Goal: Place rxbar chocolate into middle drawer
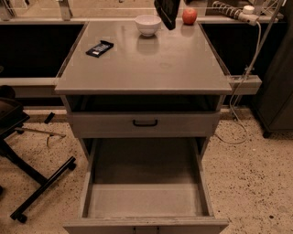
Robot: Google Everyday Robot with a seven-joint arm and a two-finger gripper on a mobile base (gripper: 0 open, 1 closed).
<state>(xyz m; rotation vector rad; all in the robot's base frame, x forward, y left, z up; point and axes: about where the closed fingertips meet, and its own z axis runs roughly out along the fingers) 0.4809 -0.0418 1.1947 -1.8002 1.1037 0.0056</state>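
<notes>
The rxbar chocolate point(100, 48), a flat black-wrapped bar with pale lettering, lies on the grey cabinet top point(151, 68) near its back left corner. The middle drawer point(94, 183) is pulled out wide at the bottom of the view, and its flat grey floor holds nothing. My gripper point(167, 11) is a dark shape at the top edge, above the back of the cabinet top, between a bowl and an apple. It is well to the right of the bar and far from the drawer. It holds nothing that I can see.
A white bowl point(148, 24) and a red apple point(189, 16) stand at the back of the top. A closed drawer front with a black handle point(145, 122) sits above the open drawer. A power strip point(233, 11) with a hanging cable is at right, and a chair base point(39, 183) at left.
</notes>
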